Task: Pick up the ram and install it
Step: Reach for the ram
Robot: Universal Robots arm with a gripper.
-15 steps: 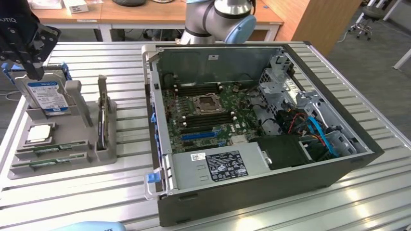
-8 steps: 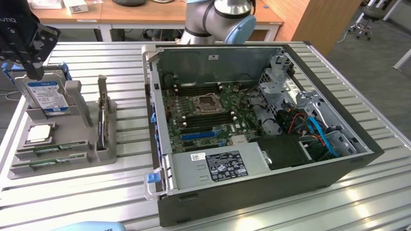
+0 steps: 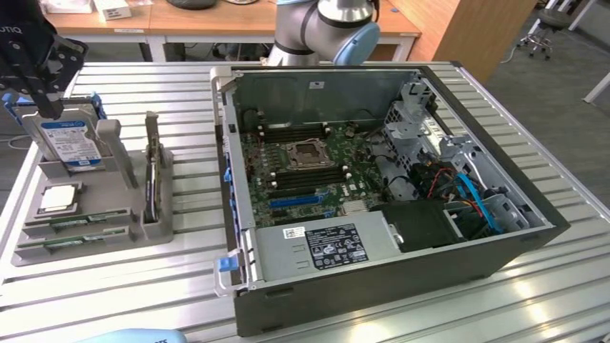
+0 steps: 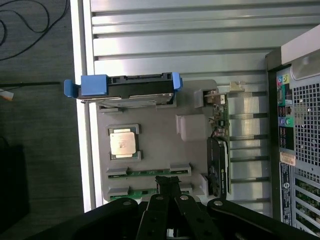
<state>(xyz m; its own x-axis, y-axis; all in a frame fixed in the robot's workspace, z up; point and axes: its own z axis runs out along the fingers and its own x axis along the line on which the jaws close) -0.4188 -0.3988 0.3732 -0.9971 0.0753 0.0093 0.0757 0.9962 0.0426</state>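
- The end effector [image 4: 167, 181] was clenched and empty, its two fingers pressed together with nothing between them
- In the exterior view it hung above the gray holder [image 3: 124, 204] on the slatted tabletop [image 3: 114, 300], at that view's left. It was over the hard drive [image 3: 71, 143] and well apart from the open computer case [image 3: 381, 268]
- Two green ram sticks sat in side-by-side slots of the holder: the inner ram stick [image 4: 147, 171] just beside the processor chip [image 4: 124, 143], and the outer ram stick [image 4: 142, 192] at the holder's edge
- Neither stick was touched or lifted, and I could not tell which of the two was meant
- In the wrist view the closed fingertips appeared between the two sticks. So the step in hand looked like the approach for the grasp, and the task seemed to be at its very beginning
- To do this well, I think the fingers should be spread before the descent, because shut fingers would only press on the board
- The fingers should close across one thin board only, near its middle, so that it does not tip when raised
- The descent should be straight, because the other stick, the chip and the standing graphics card [image 4: 218, 150] were all near
- A gentle grip seems wise, since the board is thin and its small parts could be harmed
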